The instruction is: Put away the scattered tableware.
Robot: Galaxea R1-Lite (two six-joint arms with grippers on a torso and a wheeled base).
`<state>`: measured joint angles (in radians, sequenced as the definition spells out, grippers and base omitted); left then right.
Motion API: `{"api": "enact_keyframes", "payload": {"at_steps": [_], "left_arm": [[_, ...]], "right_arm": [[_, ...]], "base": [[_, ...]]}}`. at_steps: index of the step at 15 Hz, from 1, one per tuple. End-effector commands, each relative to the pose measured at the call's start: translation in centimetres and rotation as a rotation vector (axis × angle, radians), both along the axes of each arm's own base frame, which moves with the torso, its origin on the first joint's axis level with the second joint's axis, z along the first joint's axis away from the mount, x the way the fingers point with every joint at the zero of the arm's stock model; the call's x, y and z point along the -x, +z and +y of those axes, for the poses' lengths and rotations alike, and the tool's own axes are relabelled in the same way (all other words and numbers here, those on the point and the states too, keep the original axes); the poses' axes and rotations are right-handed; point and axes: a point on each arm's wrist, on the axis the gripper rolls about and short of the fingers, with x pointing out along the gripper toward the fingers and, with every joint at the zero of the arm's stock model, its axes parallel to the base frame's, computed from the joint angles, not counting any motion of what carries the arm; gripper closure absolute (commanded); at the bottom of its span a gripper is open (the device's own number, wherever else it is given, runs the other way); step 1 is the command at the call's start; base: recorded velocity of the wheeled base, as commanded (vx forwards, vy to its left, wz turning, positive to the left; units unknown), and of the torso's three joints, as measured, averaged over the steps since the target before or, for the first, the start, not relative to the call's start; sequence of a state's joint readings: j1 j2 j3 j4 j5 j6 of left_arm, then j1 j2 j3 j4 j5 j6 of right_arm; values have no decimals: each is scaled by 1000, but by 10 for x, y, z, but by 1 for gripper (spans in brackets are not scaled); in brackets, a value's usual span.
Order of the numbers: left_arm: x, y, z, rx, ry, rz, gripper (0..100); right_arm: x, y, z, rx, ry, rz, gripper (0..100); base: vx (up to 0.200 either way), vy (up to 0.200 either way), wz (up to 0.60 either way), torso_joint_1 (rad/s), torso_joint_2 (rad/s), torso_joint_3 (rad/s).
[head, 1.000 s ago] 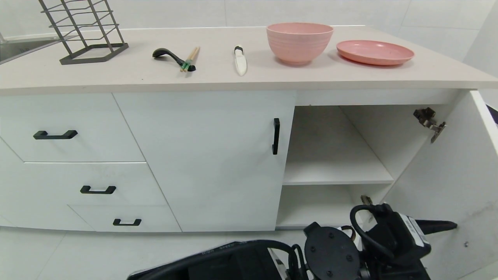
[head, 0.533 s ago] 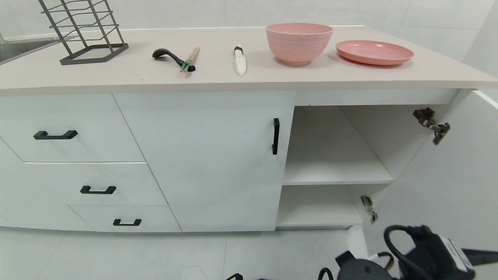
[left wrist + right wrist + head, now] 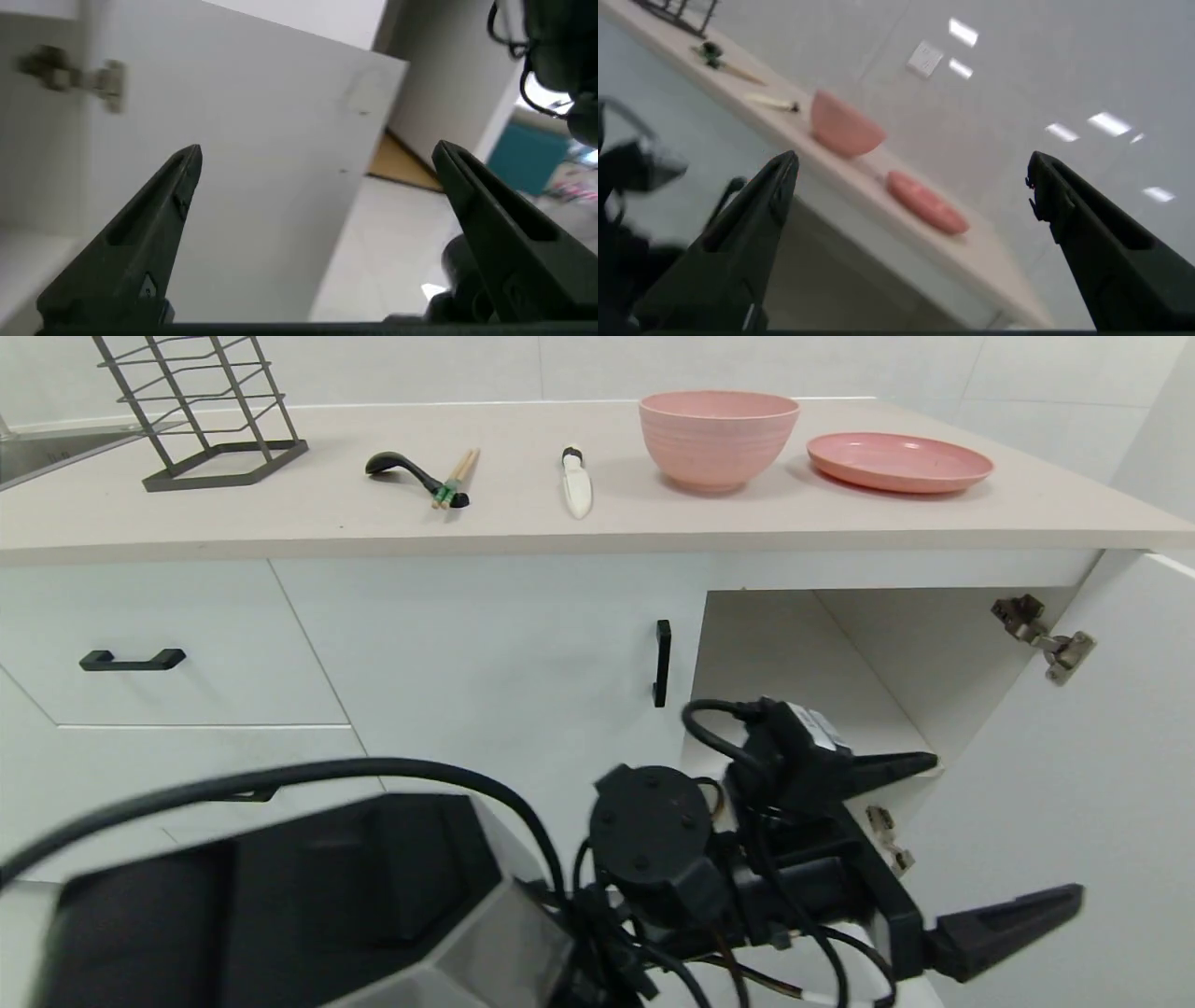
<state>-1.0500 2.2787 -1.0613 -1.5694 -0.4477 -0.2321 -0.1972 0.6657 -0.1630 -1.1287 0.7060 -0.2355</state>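
The pink bowl (image 3: 718,437) sits on the counter (image 3: 280,518), near the back. The pink plate (image 3: 898,460) lies just beside it, nearer the counter's right end. A small white utensil (image 3: 576,483) lies to the left of the bowl. Farther left, a black spoon (image 3: 401,469) and a pair of chopsticks (image 3: 456,478) lie together, touching at their near ends. A dark wire rack (image 3: 201,411) stands at the left end of the counter.

Under the counter, the cupboard (image 3: 794,644) on the right is open. Its white door (image 3: 1074,784) is swung wide, and a metal hinge (image 3: 1046,639) shows at the top.

The left claw (image 3: 1006,826) is low down in front of the open cupboard, well below the tableware. Its two fingers are wide apart and hold nothing. Its own camera looks between them at the door (image 3: 262,93) and the hinge (image 3: 75,75).

The right claw (image 3: 912,161) is also spread wide and holds nothing. Its camera looks up from below at the bowl (image 3: 842,126) and the plate (image 3: 926,201).
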Motion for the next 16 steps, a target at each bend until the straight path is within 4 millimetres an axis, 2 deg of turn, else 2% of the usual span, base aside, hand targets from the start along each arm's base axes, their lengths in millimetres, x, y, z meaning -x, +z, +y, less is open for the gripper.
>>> {"api": "enact_keyframes", "payload": {"at_steps": [1, 2, 4, 5, 6, 7, 9, 10, 12, 13, 16], "left_arm": [[-10, 56, 105, -6, 241, -180, 0], [-9, 59, 117, -8, 260, -182, 0], [5, 78, 185, -16, 397, -204, 0], [13, 83, 208, -15, 450, -226, 0], [17, 86, 220, -16, 483, -235, 0], [28, 93, 245, -8, 547, -252, 0], [47, 100, 273, 0, 620, -269, 0], [65, 100, 294, -3, 683, -275, 0], [73, 100, 301, -5, 705, -276, 0], [100, 98, 322, -1, 776, -292, 0], [161, 83, 350, 12, 886, -321, 0]], "right_arm": [[-4, -30, 1, -26, 59, 131, 0], [-5, -33, 1, -28, 60, 147, 0], [-5, -57, 1, -55, 56, 298, 0], [-1, -62, 2, -62, 51, 326, 0], [0, -66, 2, -67, 51, 358, 0], [4, -74, 2, -77, 54, 423, 0], [10, -86, 4, -85, 66, 494, 0], [19, -93, 5, -80, 99, 518, 0], [22, -96, 6, -75, 117, 524, 0], [33, -104, 7, -60, 172, 528, 0], [54, -129, 6, -62, 189, 551, 0]], "base": [[0, 0, 0, 0, 0, 0], [0, 0, 0, 0, 0, 0], [0, 0, 0, 0, 0, 0], [0, 0, 0, 0, 0, 0], [0, 0, 0, 0, 0, 0], [0, 0, 0, 0, 0, 0], [0, 0, 0, 0, 0, 0], [0, 0, 0, 0, 0, 0], [0, 0, 0, 0, 0, 0], [0, 0, 0, 0, 0, 0], [0, 0, 0, 0, 0, 0]]}}
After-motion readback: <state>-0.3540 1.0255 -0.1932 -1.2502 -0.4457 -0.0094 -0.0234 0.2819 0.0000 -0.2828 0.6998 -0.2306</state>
